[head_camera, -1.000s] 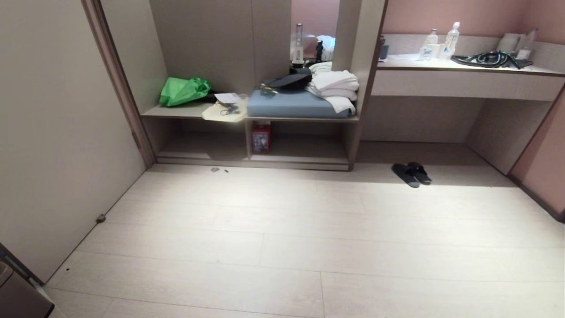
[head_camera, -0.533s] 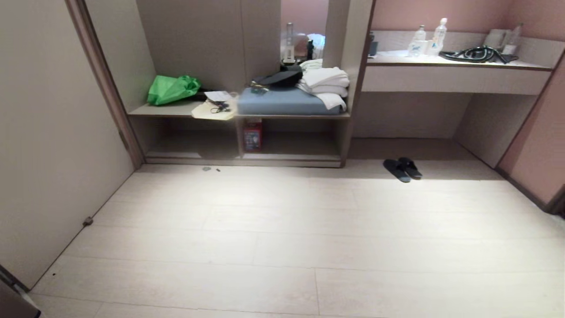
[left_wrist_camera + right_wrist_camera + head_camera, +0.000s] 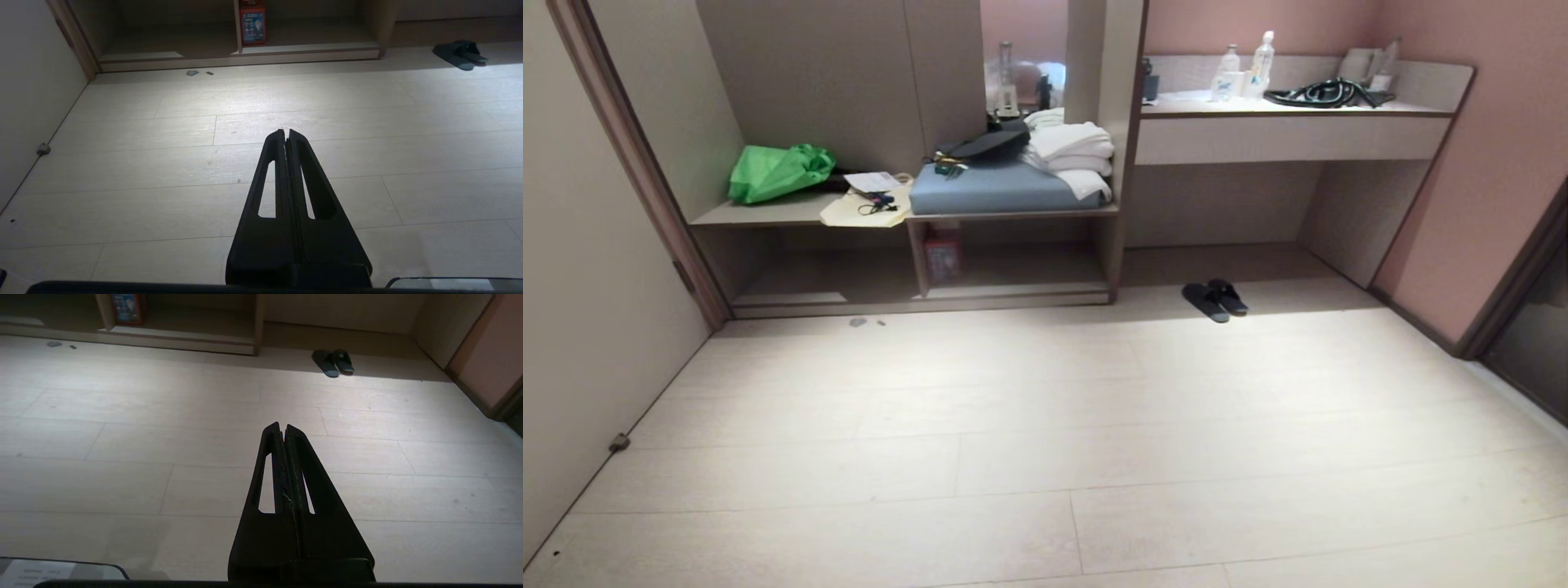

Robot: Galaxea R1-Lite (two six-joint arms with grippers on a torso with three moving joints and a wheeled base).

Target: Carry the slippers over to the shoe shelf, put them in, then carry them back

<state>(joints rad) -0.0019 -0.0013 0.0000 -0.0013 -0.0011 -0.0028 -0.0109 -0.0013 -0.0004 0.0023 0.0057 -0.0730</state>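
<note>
Two dark slippers lie side by side on the pale floor, just right of the shoe shelf and in front of the recess under the counter; they also show as slippers and slippers in the wrist views. The shoe shelf is a low open bay under the blue-cushioned bench, split by an upright divider. My left gripper is shut and holds nothing, hanging over bare floor far from the slippers. My right gripper is likewise shut and empty. Neither arm shows in the head view.
A red box stands in the shelf beside the divider. On the bench lie a green bag, papers, a blue cushion and folded white towels. The counter holds bottles and a black hose. Small scraps lie before the shelf.
The whole head view has shifted: furniture and slippers slid left in the picture and the pink wall at right came into view, so the camera turned. The slippers have not moved on the floor.
</note>
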